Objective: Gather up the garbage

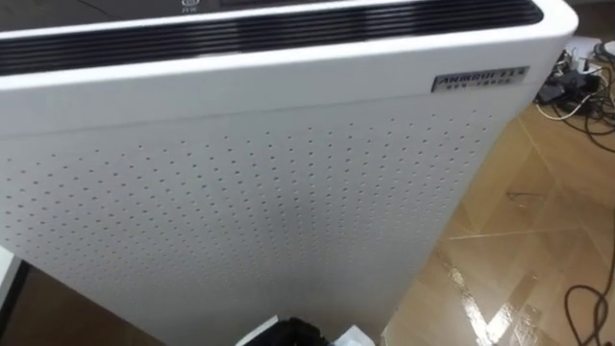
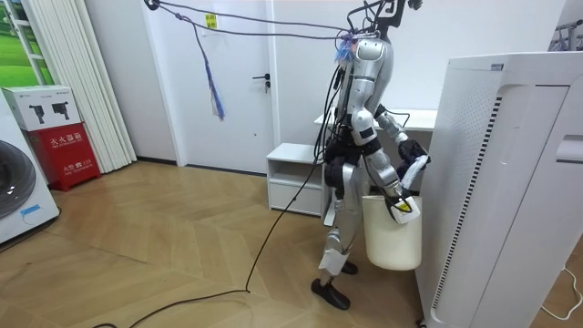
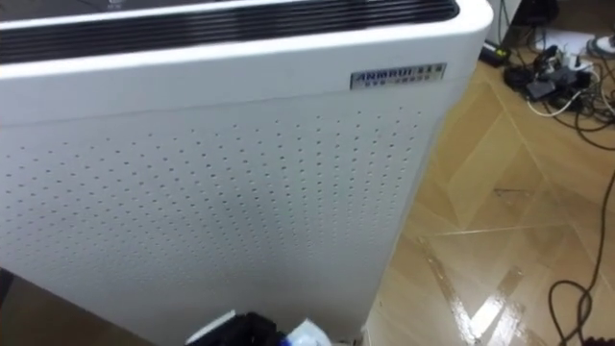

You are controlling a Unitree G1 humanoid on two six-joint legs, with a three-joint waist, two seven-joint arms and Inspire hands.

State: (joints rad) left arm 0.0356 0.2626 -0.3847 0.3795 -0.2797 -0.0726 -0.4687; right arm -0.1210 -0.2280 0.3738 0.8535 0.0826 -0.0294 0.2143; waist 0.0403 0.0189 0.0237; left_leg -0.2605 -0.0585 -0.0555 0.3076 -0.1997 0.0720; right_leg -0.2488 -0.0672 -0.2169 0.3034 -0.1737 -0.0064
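I stand close against a tall white perforated appliance (image 1: 269, 192), facing it. In the room view a white bin (image 2: 393, 239) hangs in front of my legs, off the floor. My right hand (image 2: 397, 197) is at the bin's rim and carries it. A small yellow and white bit (image 2: 404, 209) shows at that hand; what it is cannot be made out. My left hand (image 2: 417, 168) is raised a little higher, near the appliance's side. At the bottom edge of the eye views a dark part of a hand (image 1: 293, 333) shows.
Wooden floor (image 1: 538, 240) lies to the right of the appliance, with a tangle of cables and plugs (image 1: 577, 82) at the far right. Behind me stand a low white shelf (image 2: 293, 173) and a closed door (image 2: 239, 82). A washing machine (image 2: 23, 196) is at the room view's left.
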